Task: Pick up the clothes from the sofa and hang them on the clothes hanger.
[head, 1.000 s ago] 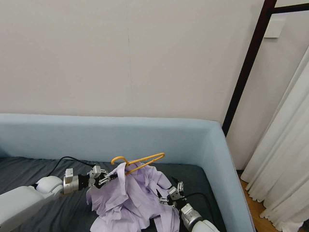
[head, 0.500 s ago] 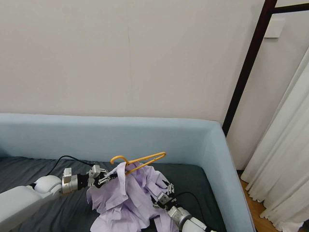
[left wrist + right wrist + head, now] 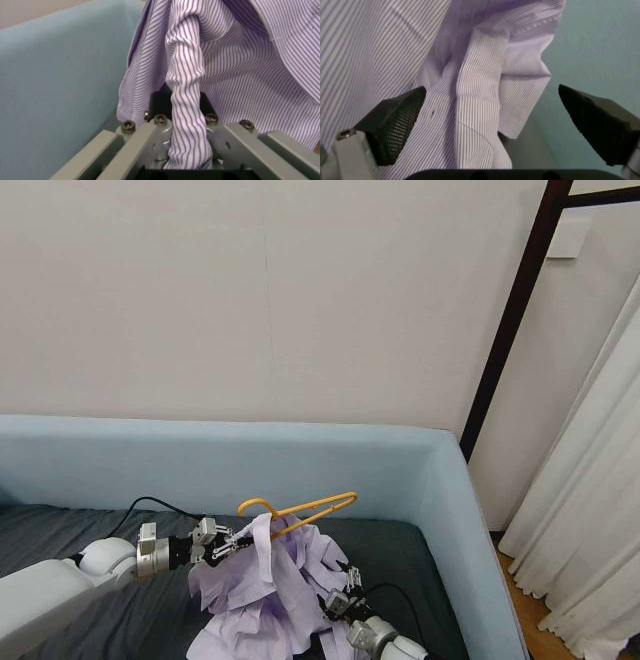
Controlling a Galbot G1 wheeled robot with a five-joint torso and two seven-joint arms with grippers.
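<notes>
Shirt (image 3: 275,580), lilac stripe, bunched on dark seat of sofa (image 3: 300,460) near its R end, w/ orange hanger (image 3: 300,508) poking up from shirt's top. L gripper (image 3: 222,547): fingers clamped on a shirt fold just below hanger hook. R gripper (image 3: 340,600): low at shirt's R edge, fingers (image 3: 395,123) apart, cloth lying between them, not gripped.

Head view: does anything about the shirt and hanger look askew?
Yes. The thin yellow hanger lies sideways, hook toward the left gripper, and the purple-striped shirt is bunched beneath it rather than draped. The left gripper pinches a fold; the right gripper is open beside it.
</notes>
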